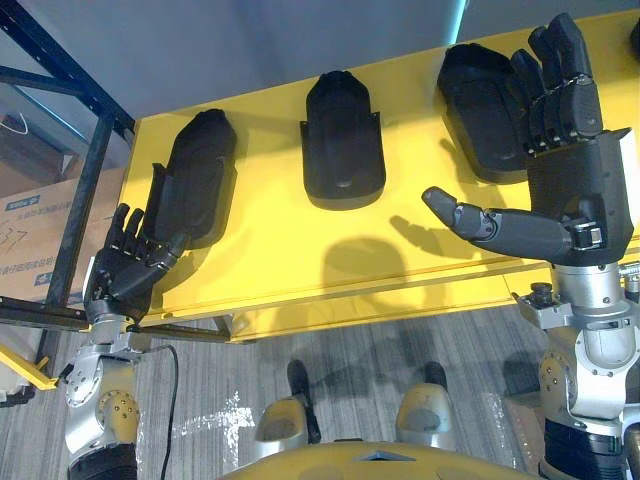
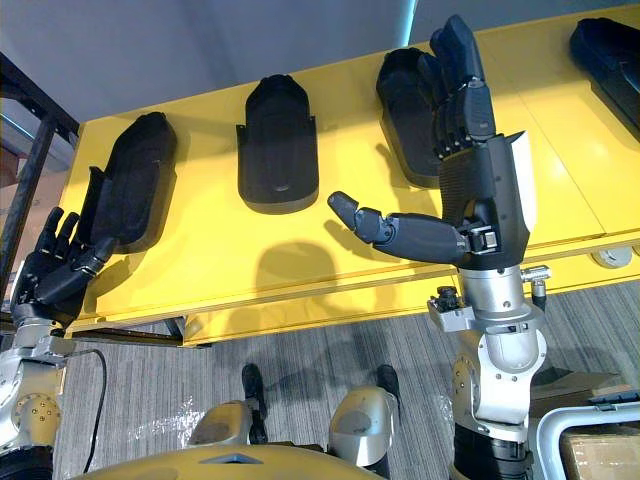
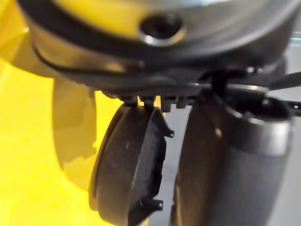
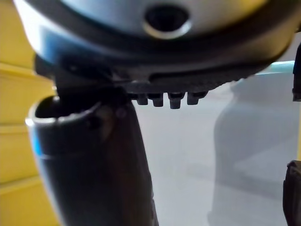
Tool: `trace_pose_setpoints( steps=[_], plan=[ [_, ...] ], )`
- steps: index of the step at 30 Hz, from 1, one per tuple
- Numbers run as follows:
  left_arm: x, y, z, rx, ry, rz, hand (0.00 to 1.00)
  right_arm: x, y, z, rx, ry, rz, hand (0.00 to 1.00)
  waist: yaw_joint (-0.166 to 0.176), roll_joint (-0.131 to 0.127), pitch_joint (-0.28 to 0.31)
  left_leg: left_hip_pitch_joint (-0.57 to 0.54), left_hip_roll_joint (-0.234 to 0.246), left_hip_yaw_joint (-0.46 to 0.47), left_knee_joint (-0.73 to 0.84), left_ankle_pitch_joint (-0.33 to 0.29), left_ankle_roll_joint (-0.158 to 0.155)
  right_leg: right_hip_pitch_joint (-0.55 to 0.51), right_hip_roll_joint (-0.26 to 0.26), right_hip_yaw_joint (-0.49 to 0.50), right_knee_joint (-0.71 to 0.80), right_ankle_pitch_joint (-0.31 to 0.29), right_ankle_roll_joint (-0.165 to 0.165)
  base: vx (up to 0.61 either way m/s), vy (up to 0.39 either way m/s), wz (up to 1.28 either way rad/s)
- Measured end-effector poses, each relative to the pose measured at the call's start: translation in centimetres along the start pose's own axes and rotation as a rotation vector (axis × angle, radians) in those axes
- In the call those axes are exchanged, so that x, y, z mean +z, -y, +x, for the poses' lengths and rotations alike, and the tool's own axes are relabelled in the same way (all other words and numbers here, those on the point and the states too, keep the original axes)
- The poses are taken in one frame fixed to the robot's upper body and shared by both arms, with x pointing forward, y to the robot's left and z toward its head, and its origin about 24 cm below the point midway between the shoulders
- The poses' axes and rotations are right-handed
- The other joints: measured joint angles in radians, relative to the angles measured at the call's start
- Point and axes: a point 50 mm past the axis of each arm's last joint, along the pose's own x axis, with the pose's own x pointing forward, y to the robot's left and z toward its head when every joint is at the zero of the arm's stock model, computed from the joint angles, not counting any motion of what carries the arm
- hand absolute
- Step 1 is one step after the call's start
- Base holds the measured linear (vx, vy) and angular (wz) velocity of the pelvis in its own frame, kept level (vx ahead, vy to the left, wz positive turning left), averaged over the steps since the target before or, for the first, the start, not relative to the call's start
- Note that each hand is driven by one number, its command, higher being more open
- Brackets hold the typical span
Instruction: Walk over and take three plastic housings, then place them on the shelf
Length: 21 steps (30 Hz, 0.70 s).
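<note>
Workshop | yellow shelf (image 1: pixel 270 240) | blue steel racking (image 1: pixel 85 195) | cardboard box (image 1: pixel 30 235)

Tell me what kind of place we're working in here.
Likely a warehouse or workshop storeroom: a yellow shelf holding black plastic housings, blue steel racking beside it, and a cardboard box.

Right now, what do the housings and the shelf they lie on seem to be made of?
The housings look like moulded plastic, matte black: a dull sheen, with small tabs and ribs along the edges. The shelf has a smooth yellow semi-gloss coating, shown by soft reflections and crisp shadows. It could be painted metal or laminated board; I cannot tell which.
</note>
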Motion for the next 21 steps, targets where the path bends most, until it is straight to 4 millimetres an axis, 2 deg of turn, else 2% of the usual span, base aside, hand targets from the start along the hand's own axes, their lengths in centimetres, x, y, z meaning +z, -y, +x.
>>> trace_pose_setpoints(
  steps=[15, 21],
  plan=[
    [-0.8, -0.2, -0.7, -0.009, -0.032, -0.039, 1.0, 0.1, 0.0, 0.1, 0.008, 0.001, -0.006, 1.0, 0.0, 0.008, -0.015, 0.003, -0.002, 0.004, -0.001, -0.005, 0.001, 0.014, 0.0, -0.001, -0.023, 0.012, 0.003, 0.0, 0.0, 0.0],
    [-1.3, -0.4, -0.9, 0.01, -0.028, -0.121, 1.0, 0.1, -0.4, 0.2, 0.041, 0.023, 0.037, 1.0, 0.0, 0.005, -0.021, 0.004, -0.002, 0.003, 0.001, -0.005, 0.001, 0.015, -0.001, -0.001, -0.022, 0.013, 0.004, -0.02, -0.003, 0.0]
  ],
)
